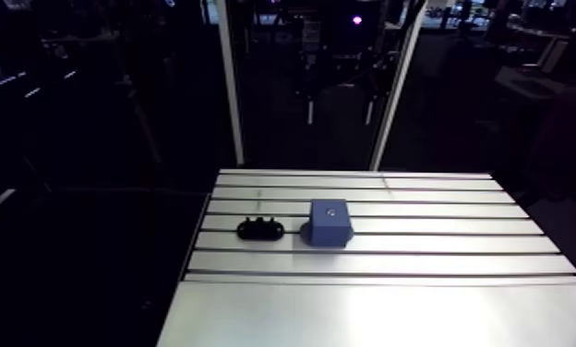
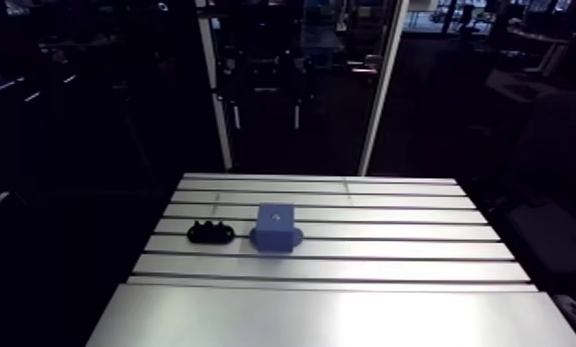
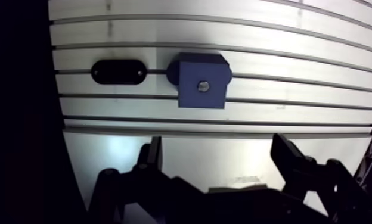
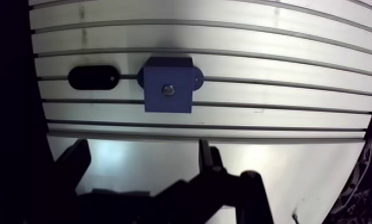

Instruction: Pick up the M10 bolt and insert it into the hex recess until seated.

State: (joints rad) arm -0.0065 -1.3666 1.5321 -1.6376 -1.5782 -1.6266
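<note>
Well, the end effector [image 3: 218, 149] hangs open and empty above the counter [image 3: 295, 65], its two fingers [image 3: 152, 158] wide apart. Ahead of it, at 12 o'clock, sits the blue block [image 3: 191, 98]. A small grey bolt [image 3: 203, 86] shows in the middle of the block's top face; how deep it sits I cannot tell. A black holder [image 3: 118, 71] lies just beside the block, at 9 o'clock from it. I see two risks. If the bolt's head is not turned to match the block, it may sit proud or jam. A descent that is off-centre could also push the block sideways on the counter.
</note>
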